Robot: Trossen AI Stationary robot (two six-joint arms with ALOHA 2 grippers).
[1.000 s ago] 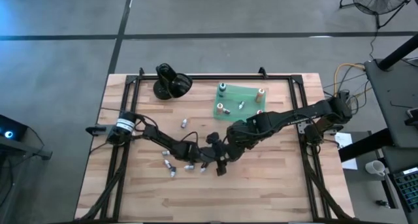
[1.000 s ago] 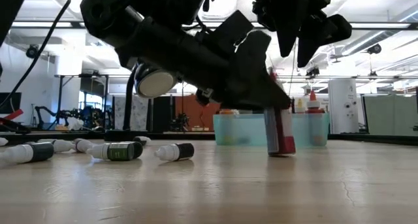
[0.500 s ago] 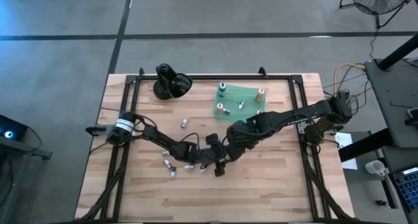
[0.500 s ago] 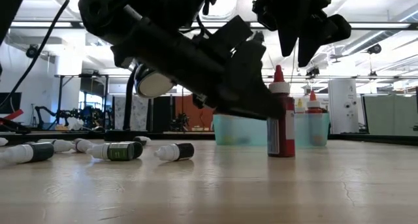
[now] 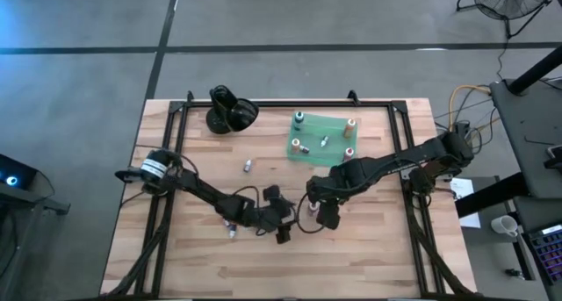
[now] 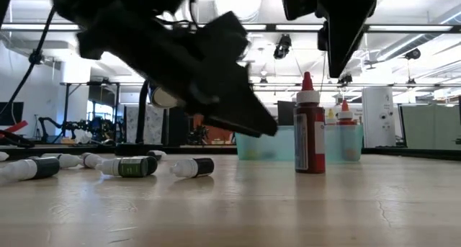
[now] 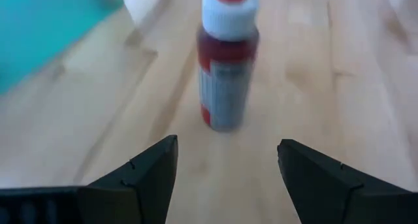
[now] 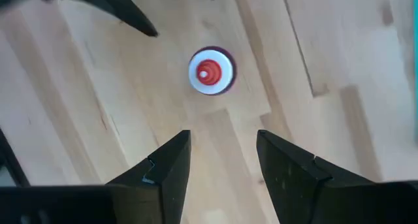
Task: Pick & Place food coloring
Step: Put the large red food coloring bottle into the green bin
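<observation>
A red food coloring bottle (image 6: pixel 309 124) stands upright mid-tabletop, free. The left gripper (image 7: pixel 225 168) gapes empty beside it; the right gripper (image 8: pixel 222 162) hovers above, parted, empty. Likely next: descend and clamp.

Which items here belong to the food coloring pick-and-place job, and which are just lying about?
Part of the job:
- red bottle, upright on the table, free of both grippers
- lying bottles
- bottles on the teal tray
- left gripper, open, facing the red bottle
- right gripper, open, above it

Lying about:
- glossy black object at the far edge
</observation>
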